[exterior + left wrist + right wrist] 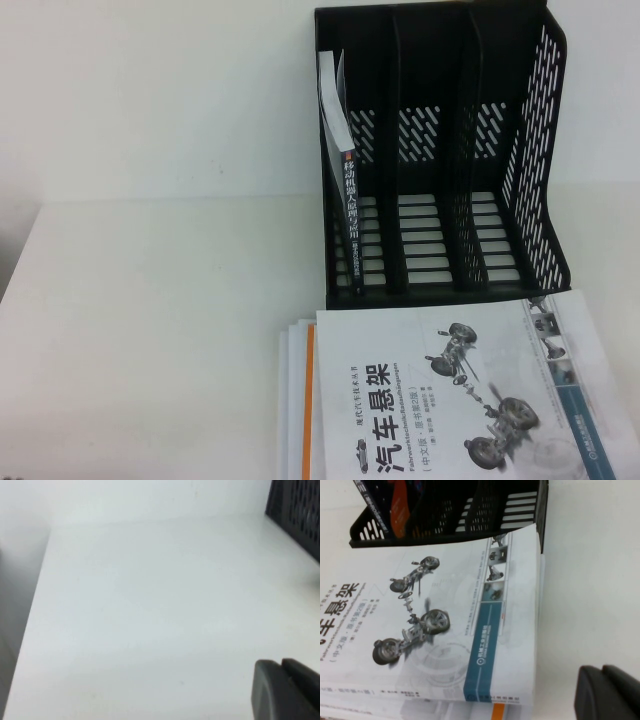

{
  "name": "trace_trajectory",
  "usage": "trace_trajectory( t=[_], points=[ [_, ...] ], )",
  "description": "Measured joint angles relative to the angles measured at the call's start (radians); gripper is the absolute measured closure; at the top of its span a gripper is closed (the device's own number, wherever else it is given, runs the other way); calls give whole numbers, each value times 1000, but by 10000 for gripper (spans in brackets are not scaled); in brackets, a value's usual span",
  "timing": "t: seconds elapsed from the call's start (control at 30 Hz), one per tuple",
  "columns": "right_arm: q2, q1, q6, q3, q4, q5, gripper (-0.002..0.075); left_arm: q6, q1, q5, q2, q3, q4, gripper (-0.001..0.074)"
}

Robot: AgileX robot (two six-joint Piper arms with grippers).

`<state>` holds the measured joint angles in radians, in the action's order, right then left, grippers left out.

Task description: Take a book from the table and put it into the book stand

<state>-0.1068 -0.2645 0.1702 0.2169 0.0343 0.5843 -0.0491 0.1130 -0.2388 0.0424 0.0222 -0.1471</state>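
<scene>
Table (150,330): plain white top.
Book stand (545,150): black, three compartments, middle and right empty.
White car-suspension book (450,400): tops a stack in front of the stand.
Dark book (352,235): upright in the leftmost compartment, spine outward; placement looks complete.
Left gripper (285,690): above bare table, fingers closed on nothing.
Right gripper (607,692): just beside the stack, likewise closed.
Next: probably only parking the arms.

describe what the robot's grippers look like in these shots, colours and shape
Little shows. The left gripper appears in its wrist view as a dark grey, matte block with rounded edges and a narrow seam down it. The right gripper looks the same in its wrist view: dark, smooth, rounded. No cables or markings are visible; neither arm shows in the high view.
</scene>
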Motion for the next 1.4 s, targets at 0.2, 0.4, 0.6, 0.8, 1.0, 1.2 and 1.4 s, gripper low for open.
trace_trajectory(
  t=[0.2,0.4,0.6,0.8,1.0,1.2,1.4],
  points=[
    [0,0,0,0,2,0,729,3,-44,-78,-50,-2,-15,735],
    [0,0,0,0,2,0,729,11,-46,-80,-52,-3,-15,735],
    [0,0,0,0,2,0,729,17,-48,-82,-52,-3,-15,736],
    [0,0,0,0,2,0,729,22,-49,-82,-52,-3,-15,736],
    [0,0,0,0,2,0,729,22,-49,-82,-52,-3,-15,736],
    [0,0,0,0,2,0,729,22,-49,-82,-52,-3,-15,736],
    [0,0,0,0,2,0,729,22,-49,-83,-52,-3,-15,736]
  ],
)
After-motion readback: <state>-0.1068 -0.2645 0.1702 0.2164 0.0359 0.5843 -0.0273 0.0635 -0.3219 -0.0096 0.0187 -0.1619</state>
